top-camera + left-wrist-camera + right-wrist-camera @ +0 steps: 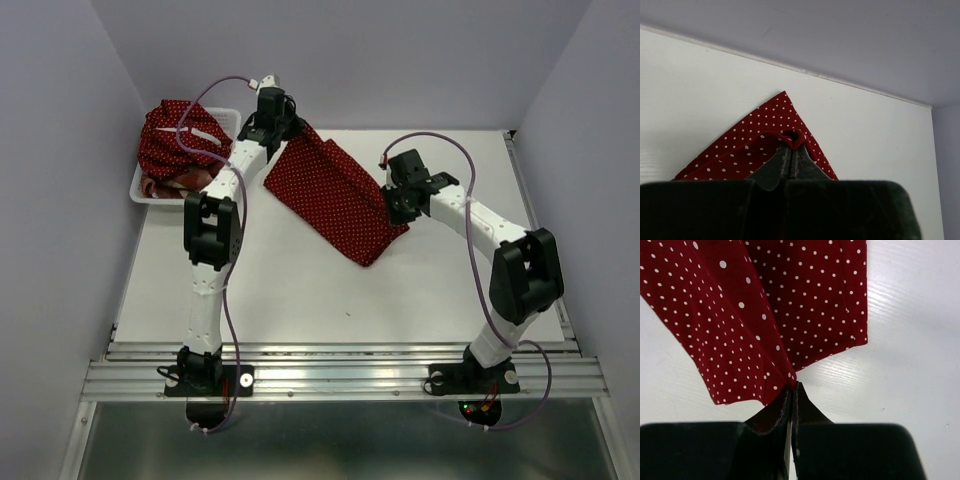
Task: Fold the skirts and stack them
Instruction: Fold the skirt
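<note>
Top external showed the polka-dot skirt (335, 198) spread mid-table; left gripper (293, 127) pinched shut on its 11 o'clock corner; right gripper (396, 208) gripped its 3 o'clock edge (other skirts (180, 140) filled the basket (136, 190)).

My fingers (809, 416) are matt dark plastic. The polka-dot skirt (335, 200) is soft, matt woven cloth. The table (300, 290) is smooth and white with a slight sheen. The basket (137, 186) is white plastic. The base rail (340, 376) is brushed metal.

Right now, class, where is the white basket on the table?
In the top view, the white basket sits at the far-left corner of the table, holding a bundled polka-dot skirt, just left of the left gripper.
</note>
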